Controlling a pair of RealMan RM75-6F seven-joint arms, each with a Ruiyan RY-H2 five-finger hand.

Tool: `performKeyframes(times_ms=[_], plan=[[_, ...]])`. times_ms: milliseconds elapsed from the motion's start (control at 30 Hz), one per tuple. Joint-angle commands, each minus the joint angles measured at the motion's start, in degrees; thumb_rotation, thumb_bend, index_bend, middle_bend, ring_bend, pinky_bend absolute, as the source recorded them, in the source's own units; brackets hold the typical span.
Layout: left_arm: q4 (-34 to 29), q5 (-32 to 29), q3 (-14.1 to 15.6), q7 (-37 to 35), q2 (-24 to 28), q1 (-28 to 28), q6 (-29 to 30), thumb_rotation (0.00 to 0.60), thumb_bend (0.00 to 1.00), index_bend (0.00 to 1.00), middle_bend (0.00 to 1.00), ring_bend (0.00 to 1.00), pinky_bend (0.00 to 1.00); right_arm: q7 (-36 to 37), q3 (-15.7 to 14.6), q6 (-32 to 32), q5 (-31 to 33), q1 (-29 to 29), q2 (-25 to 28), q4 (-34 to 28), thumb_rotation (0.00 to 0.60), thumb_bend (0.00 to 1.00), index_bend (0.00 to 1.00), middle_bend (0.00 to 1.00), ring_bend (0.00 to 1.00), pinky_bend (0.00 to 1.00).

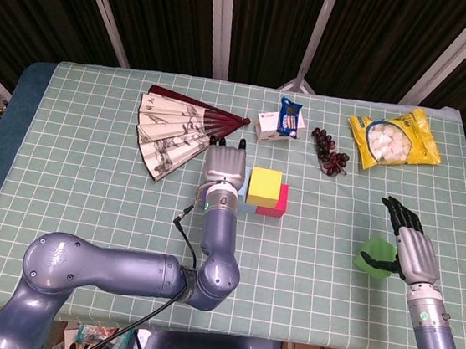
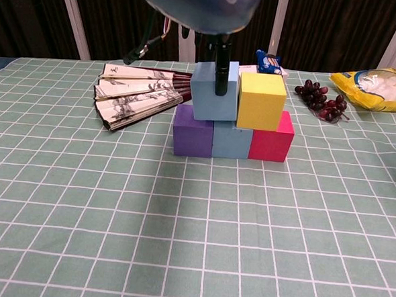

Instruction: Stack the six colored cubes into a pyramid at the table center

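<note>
My left hand grips a light blue cube from above; one dark finger runs down its front face. This cube is over the seam between the purple cube and another light blue cube, close beside the yellow cube. The yellow cube sits on the bottom row, partly over the red cube. In the head view the hand hides the held cube. The green cube lies at the right, with my right hand beside it, fingers straight and thumb against it.
A folded-out paper fan lies behind the stack on the left. A small snack box, dark grapes and a yellow snack bag line the far side. The table's right edge runs close to my right hand.
</note>
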Motion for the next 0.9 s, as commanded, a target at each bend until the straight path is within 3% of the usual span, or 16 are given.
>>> performKeyframes(times_ms=[33,900], plan=[[0.8,0.4,-0.6,0.6,-0.6,-0.1,-0.1,0.600,0.35,0.00,0.45,0.09,0.02,0.0,0.1,-0.1,0.2,0.1,-0.1,0.1,0.600,0.21,0.00,0.01,0.00,0.00],[5.9,2.5,-4.0,5.2,-4.3,0.3,-0.1,0.600,0.35,0.00,0.46,0.10,0.02,0.5,0.1,-0.4,0.4,0.2,-0.1,0.4,0.600,0.21,0.00,0.01,0.00,0.00]])
